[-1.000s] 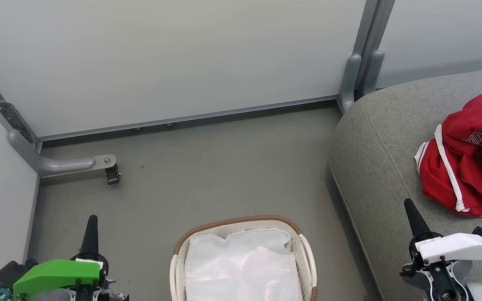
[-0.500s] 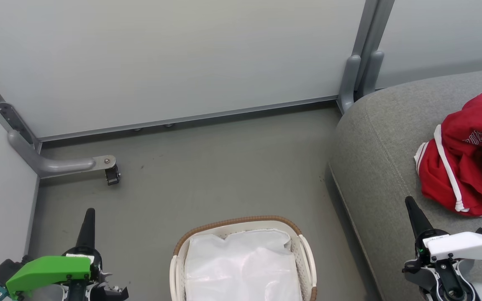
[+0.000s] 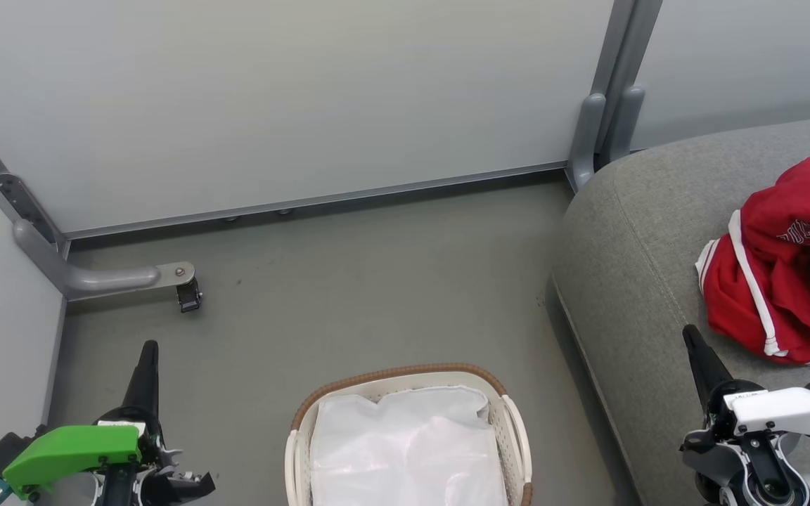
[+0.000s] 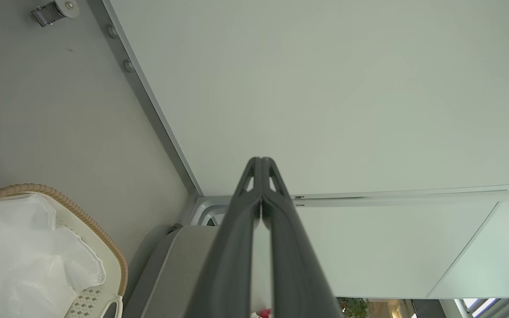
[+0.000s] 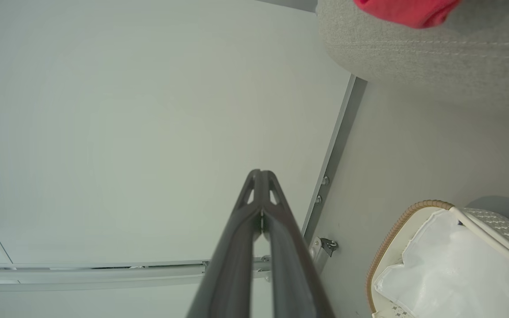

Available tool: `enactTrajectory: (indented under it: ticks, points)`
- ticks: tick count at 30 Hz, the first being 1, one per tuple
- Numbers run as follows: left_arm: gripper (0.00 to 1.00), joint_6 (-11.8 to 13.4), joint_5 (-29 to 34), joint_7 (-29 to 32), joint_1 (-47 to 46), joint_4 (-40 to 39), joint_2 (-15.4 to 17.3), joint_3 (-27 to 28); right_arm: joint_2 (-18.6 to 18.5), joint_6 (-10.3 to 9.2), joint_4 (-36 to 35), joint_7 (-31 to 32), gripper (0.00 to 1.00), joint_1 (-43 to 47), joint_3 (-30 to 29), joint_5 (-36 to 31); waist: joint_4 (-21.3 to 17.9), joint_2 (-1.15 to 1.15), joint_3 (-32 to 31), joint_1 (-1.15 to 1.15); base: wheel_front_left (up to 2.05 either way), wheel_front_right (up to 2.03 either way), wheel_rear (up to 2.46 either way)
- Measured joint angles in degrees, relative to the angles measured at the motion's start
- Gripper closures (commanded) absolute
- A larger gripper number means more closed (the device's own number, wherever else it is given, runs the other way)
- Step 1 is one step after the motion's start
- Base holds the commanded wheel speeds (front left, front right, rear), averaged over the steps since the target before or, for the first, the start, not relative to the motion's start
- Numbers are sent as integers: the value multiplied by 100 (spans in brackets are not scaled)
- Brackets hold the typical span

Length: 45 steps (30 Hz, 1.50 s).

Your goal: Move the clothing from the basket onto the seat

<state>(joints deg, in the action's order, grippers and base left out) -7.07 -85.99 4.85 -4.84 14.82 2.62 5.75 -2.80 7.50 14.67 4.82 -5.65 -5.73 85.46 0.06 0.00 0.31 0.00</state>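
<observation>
On the seat (image 3: 630, 232) at the far right your clothing (image 3: 785, 281) lies heaped and the near basket (image 3: 398, 371) holds a white sheet (image 3: 405, 450), and your left gripper (image 3: 149, 350) and right gripper (image 3: 691, 334) sit fully closed and empty.

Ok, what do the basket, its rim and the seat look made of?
The basket looks like cream moulded plastic, smooth, with a perforated pattern in the wall. Its rim is a brown woven band, rattan or an imitation; I can't tell which. The seat is grey woven fabric upholstery, matte, with a stitched seam.
</observation>
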Motion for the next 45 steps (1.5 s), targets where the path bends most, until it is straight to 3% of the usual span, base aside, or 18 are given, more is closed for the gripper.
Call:
enactTrajectory:
  ticks: [18,45]
  points:
    - [100,-31,-633,166,-88,-71,4,76,1,-1,-58,174,100,-27,-79,683,-6,0,-14,0,0,0,0]
    - [100,-32,-633,166,-103,-76,4,77,1,-1,-62,174,100,-29,-80,683,-6,0,-14,0,0,0,0]
